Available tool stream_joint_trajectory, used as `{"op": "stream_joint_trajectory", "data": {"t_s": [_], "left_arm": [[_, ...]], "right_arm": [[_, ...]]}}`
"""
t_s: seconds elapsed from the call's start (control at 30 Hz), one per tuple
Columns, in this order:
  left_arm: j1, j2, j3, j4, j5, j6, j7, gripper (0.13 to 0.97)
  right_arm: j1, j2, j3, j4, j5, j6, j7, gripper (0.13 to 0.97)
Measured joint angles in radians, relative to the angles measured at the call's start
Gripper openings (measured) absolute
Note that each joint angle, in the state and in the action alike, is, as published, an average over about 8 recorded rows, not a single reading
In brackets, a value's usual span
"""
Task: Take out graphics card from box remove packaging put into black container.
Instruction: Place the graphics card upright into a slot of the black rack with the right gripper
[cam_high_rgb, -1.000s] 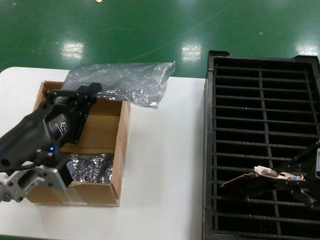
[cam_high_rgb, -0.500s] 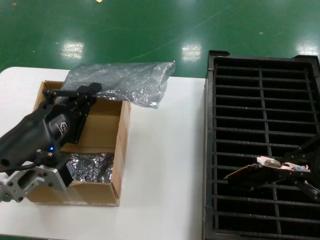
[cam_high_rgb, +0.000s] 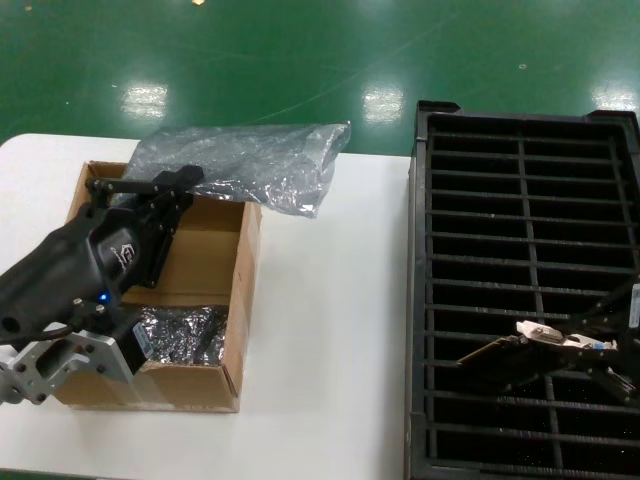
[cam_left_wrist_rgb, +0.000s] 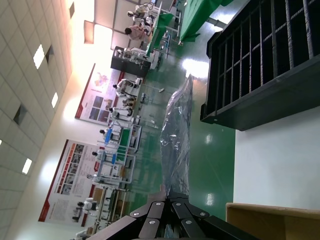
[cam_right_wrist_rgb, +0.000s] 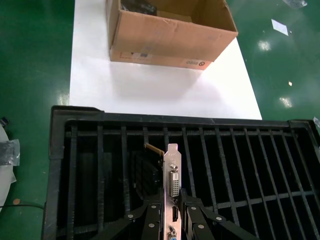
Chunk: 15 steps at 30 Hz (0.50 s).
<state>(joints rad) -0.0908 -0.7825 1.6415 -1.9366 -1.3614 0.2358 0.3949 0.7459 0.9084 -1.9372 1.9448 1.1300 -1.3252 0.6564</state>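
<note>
The graphics card (cam_high_rgb: 520, 350) is held clamped by the right gripper (cam_high_rgb: 590, 352) over the black container (cam_high_rgb: 520, 200); the left gripper (cam_high_rgb: 150, 185), fingers together, is parked above the box (cam_high_rgb: 235, 300)

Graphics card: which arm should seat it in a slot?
Right. The right gripper already holds the graphics card by its bracket over the black container. The left gripper hovers at the box.
</note>
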Motion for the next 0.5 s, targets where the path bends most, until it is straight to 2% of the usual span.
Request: {"op": "stream_joint_trajectory", "data": {"t_s": [0.5], "left_arm": [[0.0,0.0,0.0,0.0,0.0,0.0,0.0,0.139]], "right_arm": [[-0.007,-0.02,-0.012,-0.026,-0.048,0.0,-0.022,0.185]]}}
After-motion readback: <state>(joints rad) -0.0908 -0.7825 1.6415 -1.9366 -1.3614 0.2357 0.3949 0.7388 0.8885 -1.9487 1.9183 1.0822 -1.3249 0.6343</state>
